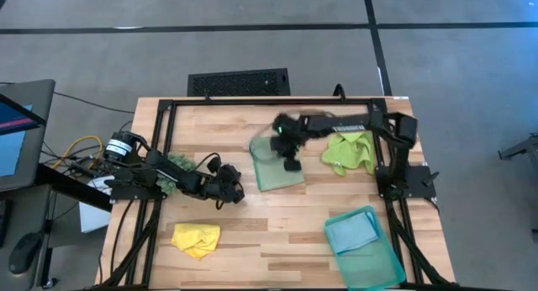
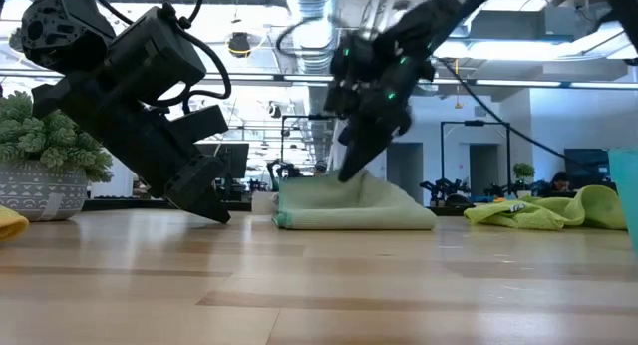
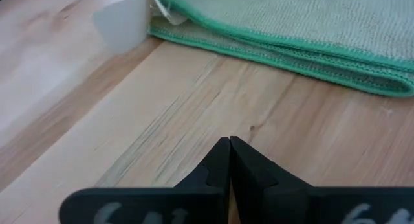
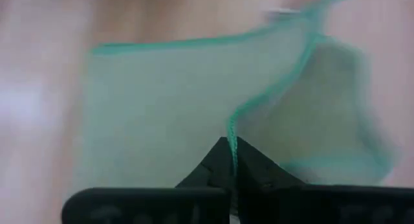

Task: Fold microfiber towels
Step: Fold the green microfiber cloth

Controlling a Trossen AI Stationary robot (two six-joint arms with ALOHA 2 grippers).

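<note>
The pale sage green towel lies folded on the wood near the table's middle, and its doubled green-hemmed edge faces my left gripper. My right gripper is above it, shut on its hem. My left gripper is shut with nothing in it, low over the bare wood just left of that towel. A lime green towel lies crumpled at the right. The yellow towel lies bunched at the near left. A light blue towel lies folded in the teal tray. My right gripper pinches the sage towel's green hemmed edge between its two shut fingers. The fingers slant down from above and from the table's right. The pinched part is raised a little, while the rest of the towel lies on the table.
A dark-green spiky plant in a grey pot stands behind my left arm. A black frame runs along the table's far and side edges. Bare wood shows between the yellow towel and the tray.
</note>
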